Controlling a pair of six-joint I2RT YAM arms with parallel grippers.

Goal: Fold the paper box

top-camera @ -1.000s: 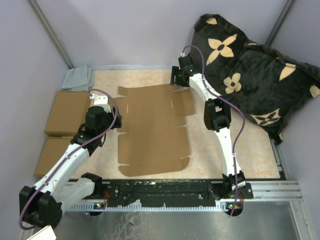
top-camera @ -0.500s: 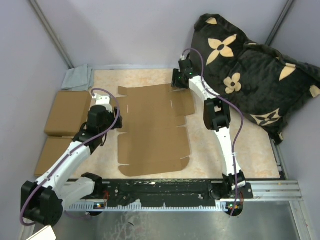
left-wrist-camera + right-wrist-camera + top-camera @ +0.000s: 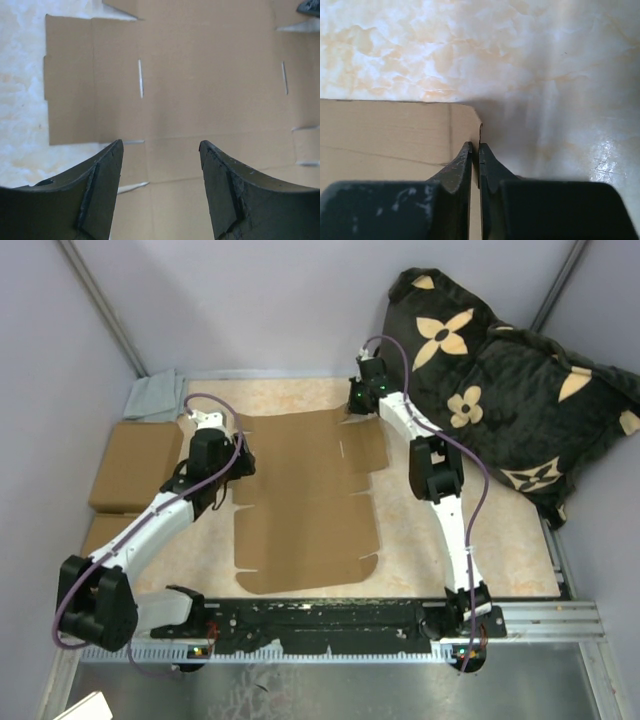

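Right pincer (image 3: pixel 476 146) nipped almost shut on the far right corner of the paper box (image 3: pixel 300 500), the thin cardboard edge caught between the two fingertips. From the wrist the sheet spreads away to the left of the fingers, with bare table (image 3: pixel 530 60) to the right and ahead. Whether the corner is off the table yet, cannot tell. Box lies open, flat and unfolded in the middle of the table between the two arms, long axis running from the near edge toward the far wall, side flaps and slits at the far half. Right arm stretched far out along the box's right side, wrist tipped down onto the corner. Left pincer (image 3: pixel 160 145) wide, holding nothing, hanging over the left part of the sheet and aimed down and toward the far end, the left flap with its slit just ahead. Left arm bent at the elbow, forearm slanting in from the near left. Judgement: the fold likely turns on the crosswise crease near the far edge, so the right arm is placed for it, the left heading for the far left corner. Outward: two brown cardboard blocks (image 3: pixel 130 465) left of the box, grey cloth (image 3: pixel 155 395) far left, black flowered cushion (image 3: pixel 500 370) far right
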